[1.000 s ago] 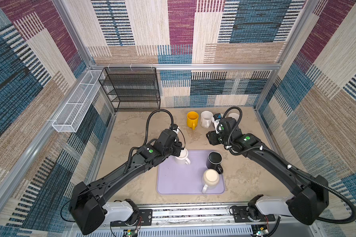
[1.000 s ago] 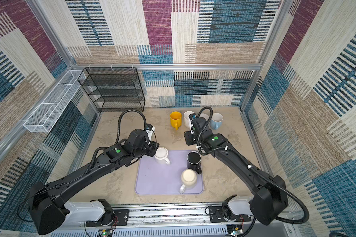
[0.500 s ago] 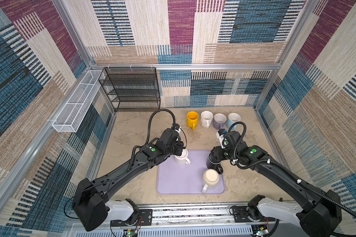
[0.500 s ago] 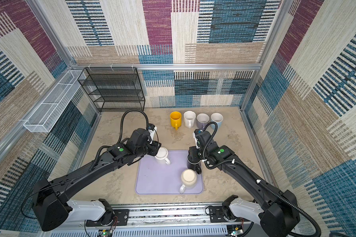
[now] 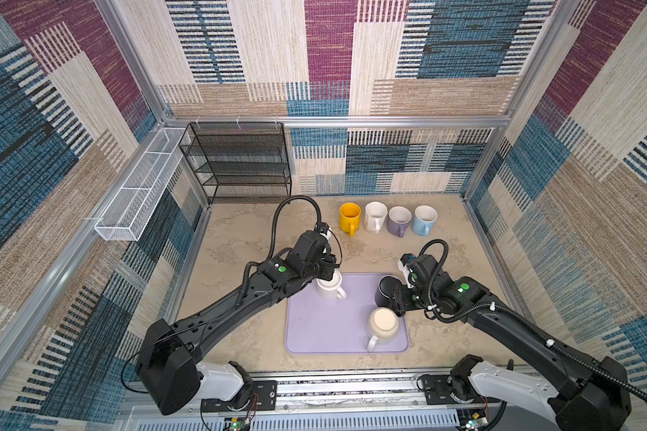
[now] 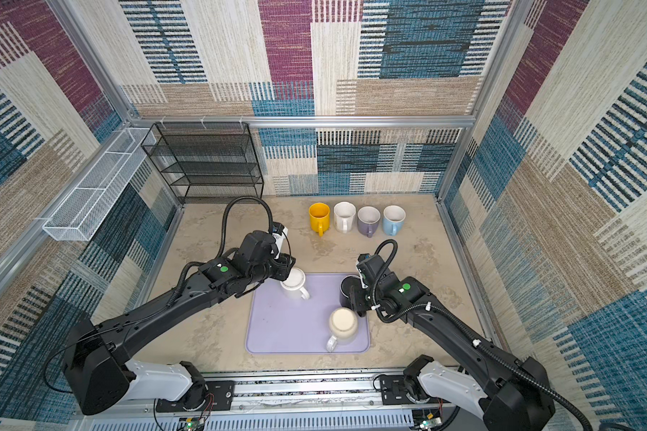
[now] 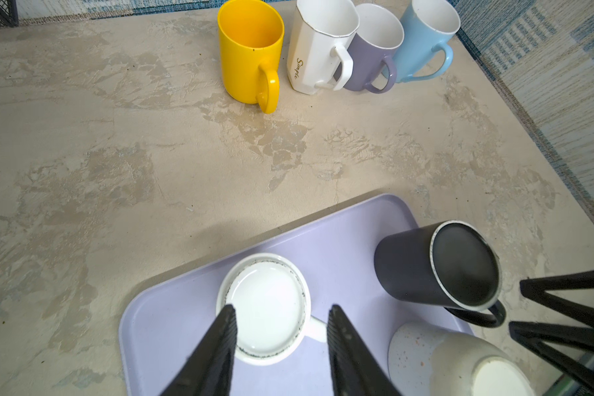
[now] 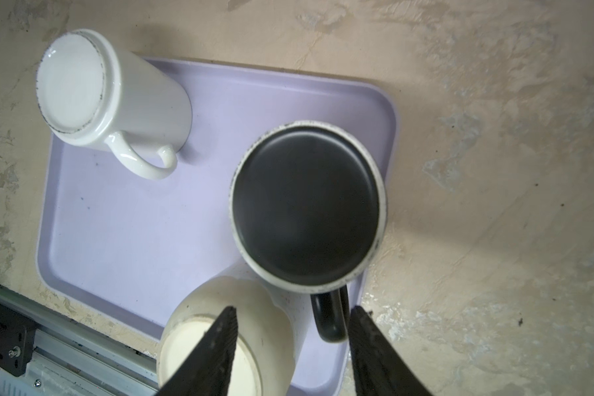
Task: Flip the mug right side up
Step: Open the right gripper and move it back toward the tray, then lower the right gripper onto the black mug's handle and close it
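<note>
In a top view, the white mug [image 5: 332,291] sits upside down at the tray's [image 5: 314,336] eleven o'clock under my left claw [image 5: 329,272], and the black mug [image 5: 386,285] sits at two o'clock beside my right claw [image 5: 396,300]. Left wrist view: jaws narrowly parted above the white base. Right wrist view: jaws parted astride the black handle.

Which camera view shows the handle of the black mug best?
The right wrist view: the handle shows nearly whole and close. The left wrist view shows it smaller, at an angle. In both top views the right arm covers it.
</note>
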Robot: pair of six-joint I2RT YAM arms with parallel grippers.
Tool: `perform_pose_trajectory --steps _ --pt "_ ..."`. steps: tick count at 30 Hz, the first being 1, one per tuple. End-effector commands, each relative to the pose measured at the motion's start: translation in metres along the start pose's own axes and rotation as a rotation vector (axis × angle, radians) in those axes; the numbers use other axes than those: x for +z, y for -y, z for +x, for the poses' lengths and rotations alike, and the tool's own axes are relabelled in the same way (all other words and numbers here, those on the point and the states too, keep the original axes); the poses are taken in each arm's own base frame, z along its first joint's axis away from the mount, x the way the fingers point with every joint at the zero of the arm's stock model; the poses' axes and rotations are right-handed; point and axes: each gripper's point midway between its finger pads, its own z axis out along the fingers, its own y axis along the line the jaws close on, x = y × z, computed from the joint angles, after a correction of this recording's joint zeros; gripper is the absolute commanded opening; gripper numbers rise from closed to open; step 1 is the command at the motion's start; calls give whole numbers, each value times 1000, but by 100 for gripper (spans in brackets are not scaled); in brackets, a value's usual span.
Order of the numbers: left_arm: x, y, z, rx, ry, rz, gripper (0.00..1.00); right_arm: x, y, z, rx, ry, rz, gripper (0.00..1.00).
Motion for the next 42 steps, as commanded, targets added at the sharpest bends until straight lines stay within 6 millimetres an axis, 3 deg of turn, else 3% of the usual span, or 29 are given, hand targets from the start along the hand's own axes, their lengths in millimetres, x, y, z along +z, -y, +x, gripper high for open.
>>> perform_pose_trajectory --steps 1,16,42 --pt "-2 5 -9 -3 25 17 45 1 4 10 30 -32 14 53" --pt "-11 1 -6 -4 38 11 45 15 16 12 59 -47 95 41" --pt "-21 -9 2 -2 38 -20 44 37 0 -11 12 -21 59 28"
